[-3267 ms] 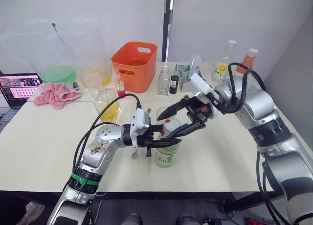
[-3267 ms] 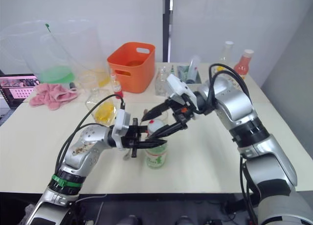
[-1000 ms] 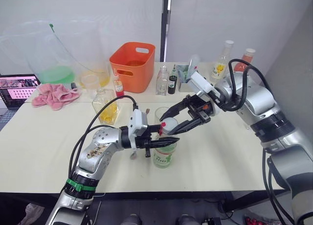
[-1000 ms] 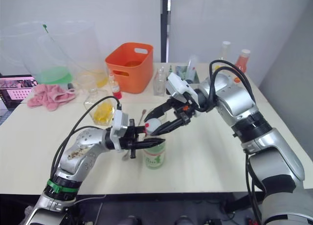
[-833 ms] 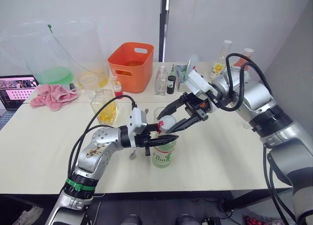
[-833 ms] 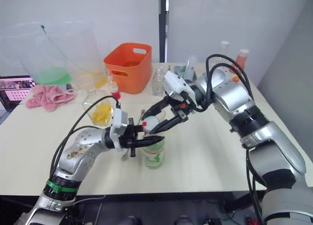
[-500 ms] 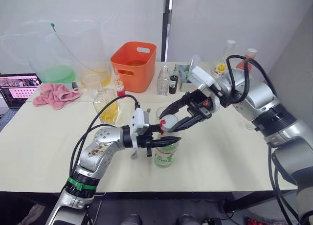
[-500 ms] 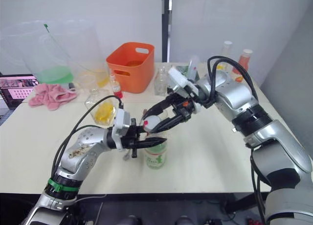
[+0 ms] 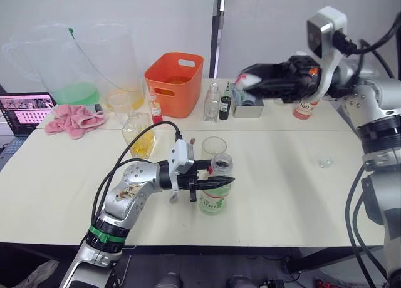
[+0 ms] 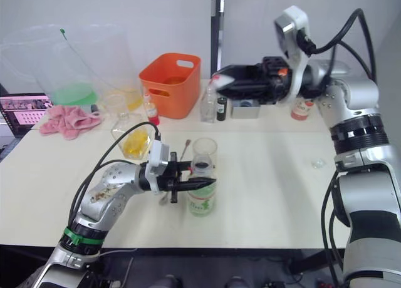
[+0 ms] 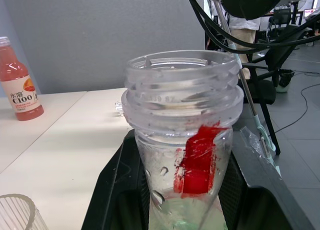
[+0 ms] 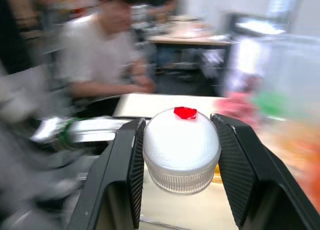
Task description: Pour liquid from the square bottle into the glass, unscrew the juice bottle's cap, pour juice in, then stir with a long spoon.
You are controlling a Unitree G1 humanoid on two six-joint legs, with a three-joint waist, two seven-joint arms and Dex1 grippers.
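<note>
On the table (image 9: 56, 169), left gripper (image 9: 216, 183) pinches the open juice bottle (image 9: 215, 197), right gripper (image 12: 180, 165) pinches its cap (image 12: 181, 149); put it aside gently.

Glass (image 9: 213, 146) just behind juice bottle (image 9: 216, 191)

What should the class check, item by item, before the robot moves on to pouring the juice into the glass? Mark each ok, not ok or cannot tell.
1. Cap off the juice bottle: ok, neck open.
2. Left gripper clamps the bottle: ok.
3. Right gripper grips the cap, clear of the bottle: ok.
4. Glass upright just behind the bottle: ok.
5. Liquid already in the glass: cannot tell.
6. Long spoon near the glass: ok.
</note>
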